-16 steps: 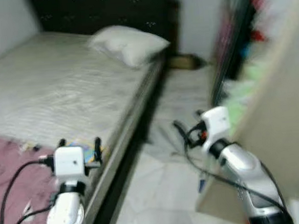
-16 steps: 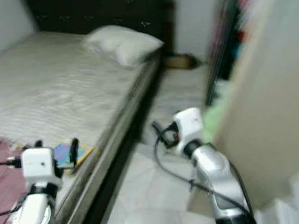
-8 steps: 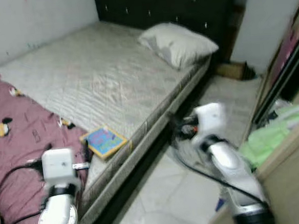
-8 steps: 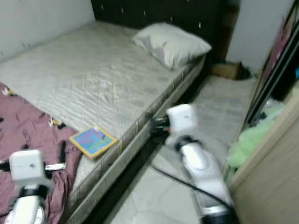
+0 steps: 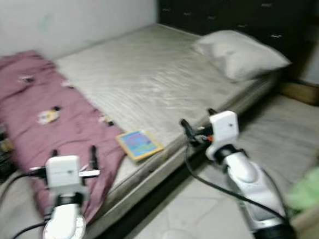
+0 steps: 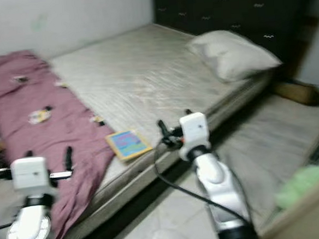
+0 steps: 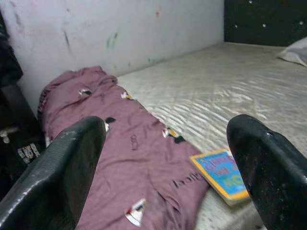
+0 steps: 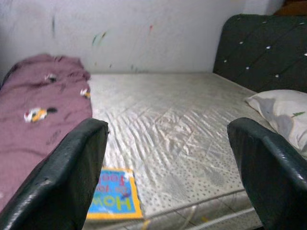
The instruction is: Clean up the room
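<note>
A maroon blanket (image 5: 39,117) with cartoon prints lies crumpled over the foot end of the bare mattress (image 5: 156,70). Beside it, near the mattress's edge, lies a blue book (image 5: 139,144) with a yellow border. A white pillow (image 5: 240,53) rests at the head end. My left gripper (image 5: 73,154) hovers open over the blanket's lower part, holding nothing. In the left wrist view the left gripper (image 7: 165,124) frames the blanket (image 7: 134,153) and book (image 7: 225,175). My right gripper (image 5: 198,122) is open at the bed's edge, right of the book (image 8: 112,199).
A dark studded headboard (image 5: 239,10) backs the bed and a marked white wall (image 7: 120,33) runs along its far side. Pale tiled floor (image 5: 193,215) lies beside the bed. A green cloth heap (image 5: 317,182) sits at the right, a brown object (image 5: 303,93) near the headboard, dark clutter (image 7: 14,134) at the far left.
The camera has swung left: the wardrobe has mostly left the picture and more of the blanket has come into view. Both grippers stay open and hold nothing.
</note>
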Controlling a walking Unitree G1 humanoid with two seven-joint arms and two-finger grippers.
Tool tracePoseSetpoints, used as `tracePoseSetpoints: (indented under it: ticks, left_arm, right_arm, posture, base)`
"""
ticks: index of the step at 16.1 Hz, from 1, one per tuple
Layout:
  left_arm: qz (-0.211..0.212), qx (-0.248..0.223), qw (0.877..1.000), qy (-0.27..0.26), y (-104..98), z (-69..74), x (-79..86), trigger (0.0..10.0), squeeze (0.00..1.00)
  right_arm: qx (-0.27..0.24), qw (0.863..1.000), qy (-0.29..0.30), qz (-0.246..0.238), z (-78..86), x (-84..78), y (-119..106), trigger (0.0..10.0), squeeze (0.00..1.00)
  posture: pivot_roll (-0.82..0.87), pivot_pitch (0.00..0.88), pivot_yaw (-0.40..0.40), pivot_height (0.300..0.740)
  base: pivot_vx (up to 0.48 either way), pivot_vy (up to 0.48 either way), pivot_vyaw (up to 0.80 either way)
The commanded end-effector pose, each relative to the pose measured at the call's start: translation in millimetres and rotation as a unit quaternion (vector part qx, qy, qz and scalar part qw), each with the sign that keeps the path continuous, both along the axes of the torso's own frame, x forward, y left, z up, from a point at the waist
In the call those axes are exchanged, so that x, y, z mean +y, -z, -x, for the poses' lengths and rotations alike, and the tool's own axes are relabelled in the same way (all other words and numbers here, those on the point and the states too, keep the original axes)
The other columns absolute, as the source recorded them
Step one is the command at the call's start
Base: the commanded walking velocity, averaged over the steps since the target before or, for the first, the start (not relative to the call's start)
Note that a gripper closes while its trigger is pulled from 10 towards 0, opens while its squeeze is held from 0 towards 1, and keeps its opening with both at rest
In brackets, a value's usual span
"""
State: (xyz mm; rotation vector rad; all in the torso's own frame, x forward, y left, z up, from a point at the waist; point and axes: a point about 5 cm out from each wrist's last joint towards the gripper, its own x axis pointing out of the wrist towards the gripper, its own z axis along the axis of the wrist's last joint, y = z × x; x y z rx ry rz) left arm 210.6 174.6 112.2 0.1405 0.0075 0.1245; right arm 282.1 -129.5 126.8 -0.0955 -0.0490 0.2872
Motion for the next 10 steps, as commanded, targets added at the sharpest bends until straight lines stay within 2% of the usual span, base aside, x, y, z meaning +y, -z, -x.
tracePoseSetpoints:
  ticks: [1,4,8,10]
  left_arm:
    - [-0.004,0.001,1.000,-0.003,-1,0.2,4.4,10.0,0.00]
    - [0.006,0.003,1.000,0.001,1,-0.4,3.0,10.0,0.00]
    - [0.009,0.004,1.000,0.000,2,-0.8,3.6,10.0,0.00]
    - [0.013,0.006,1.000,-0.003,3,-0.8,4.6,10.0,0.00]
  right_arm:
    - [-0.005,1.000,-0.003,-0.004,-0.9,2.9,-2,10.0,0.00]
    - [-0.006,1.000,-0.003,0.000,-1.8,0.8,0,10.0,0.00]
    - [-0.009,0.999,0.040,0.027,-4.3,-9.4,3,10.0,0.00]
    - [0.004,0.998,0.061,0.015,-5.5,-14.6,7,10.0,0.00]
  posture:
    - [-0.03,0.000,-0.014,0.740]
    - [-0.04,0.000,-0.020,0.740]
    - [-0.04,0.000,-0.027,0.740]
    - [-0.04,0.000,-0.029,0.740]
  base:
    - [0.000,0.000,0.76]
    - [0.000,0.000,0.75]
    - [0.000,0.000,0.71]
    - [0.000,0.000,0.71]
